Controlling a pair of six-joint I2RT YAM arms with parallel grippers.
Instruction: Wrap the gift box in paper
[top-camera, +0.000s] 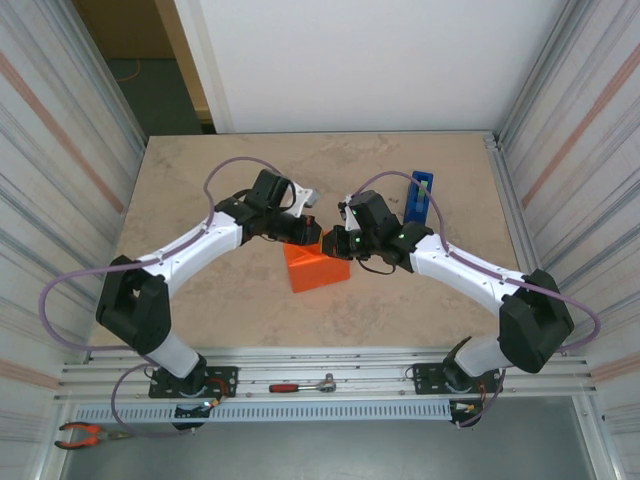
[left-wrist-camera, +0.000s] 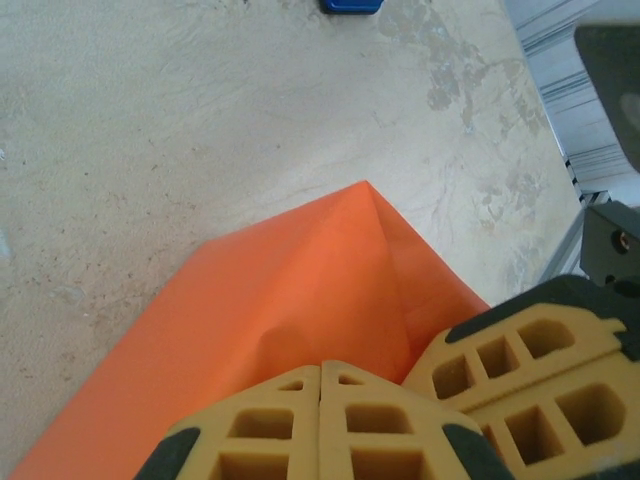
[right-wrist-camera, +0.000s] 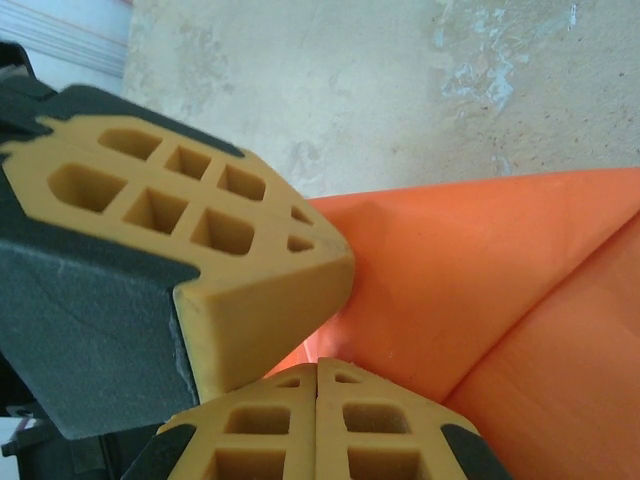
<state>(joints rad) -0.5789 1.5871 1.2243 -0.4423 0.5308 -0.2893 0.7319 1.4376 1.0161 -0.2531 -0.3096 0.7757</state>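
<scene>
Pinning the paper (top-camera: 318, 272), near the tape dispenser (top-camera: 421, 200), with left gripper (left-wrist-camera: 320, 372) and right gripper (right-wrist-camera: 317, 366) tip to tip, jaws pressed together, likely to hold a fold over the hidden gift box.

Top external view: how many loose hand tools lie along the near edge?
2. Red-handled pliers lie at the near left corner; a red-handled metal tool lies on the rail, about mid-width. More could lie hidden from this camera.

The paper (left-wrist-camera: 250, 320) is smooth, matt orange; the table (left-wrist-camera: 150, 130) looks mottled, stone-like and dull.
</scene>
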